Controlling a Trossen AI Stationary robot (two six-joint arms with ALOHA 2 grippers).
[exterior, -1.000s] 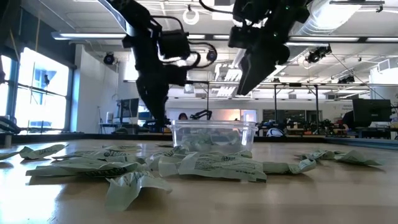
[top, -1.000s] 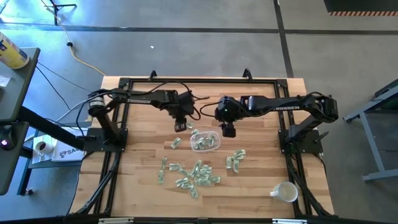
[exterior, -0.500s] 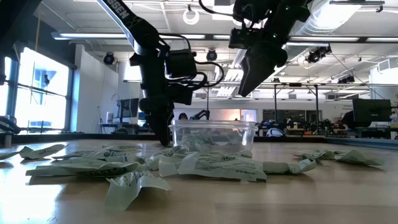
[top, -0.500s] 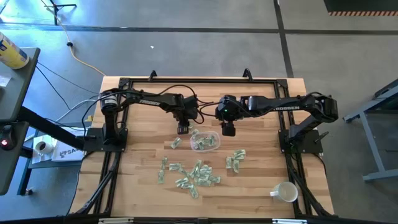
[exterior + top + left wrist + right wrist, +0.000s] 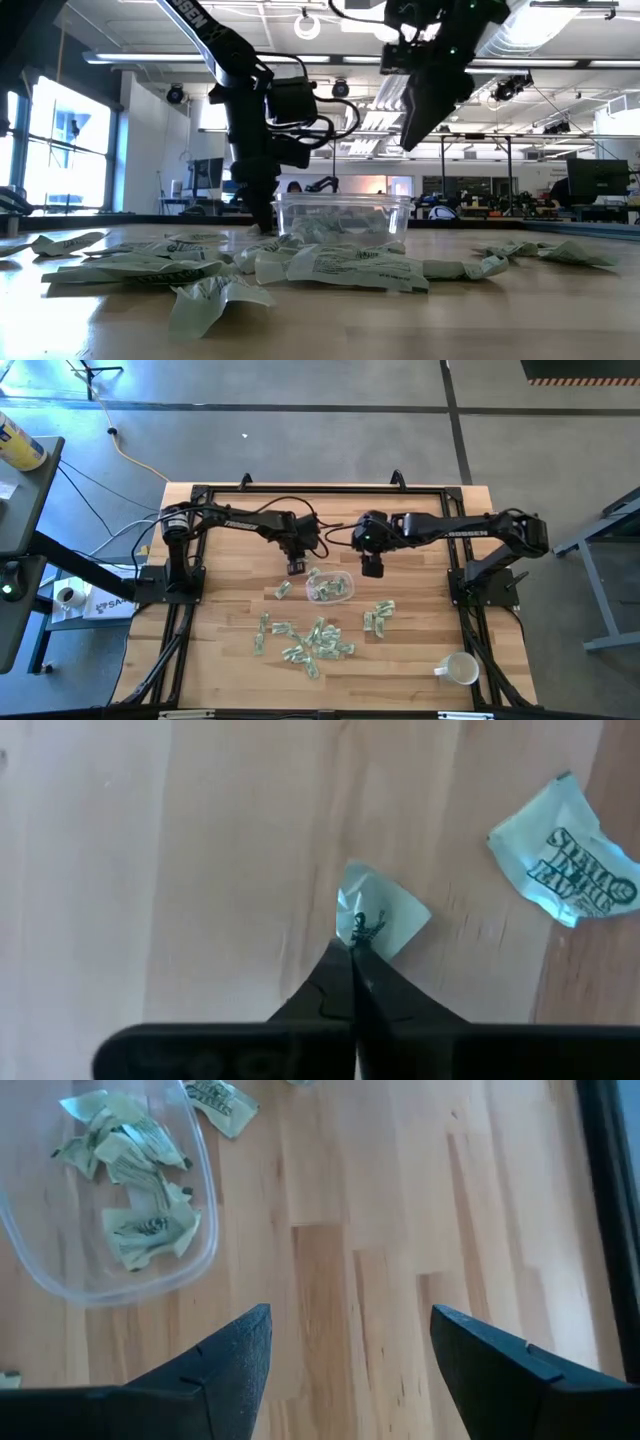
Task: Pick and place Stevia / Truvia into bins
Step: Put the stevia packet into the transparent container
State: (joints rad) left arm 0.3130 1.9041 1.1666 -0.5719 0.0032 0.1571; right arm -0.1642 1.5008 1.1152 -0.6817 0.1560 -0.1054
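Stevia / Truvia sachets [image 5: 315, 640] are seen scattered over the near half of the wooden table [image 5: 220, 660], with a smaller cluster [image 5: 378, 616] toward the right and a white mug [image 5: 460, 669] at the near right corner. Farther back, the clear plastic bowl [image 5: 330, 587] is seen holding several crumpled sachets [image 5: 135, 1180]. Just beyond the bowl's left side, the left gripper [image 5: 352, 955] is lowered to the table, its fingers pressed together on the edge of one sachet [image 5: 380, 918]. The right gripper [image 5: 350, 1350] is held above the table behind the bowl's right side, fingers spread and holding nothing.
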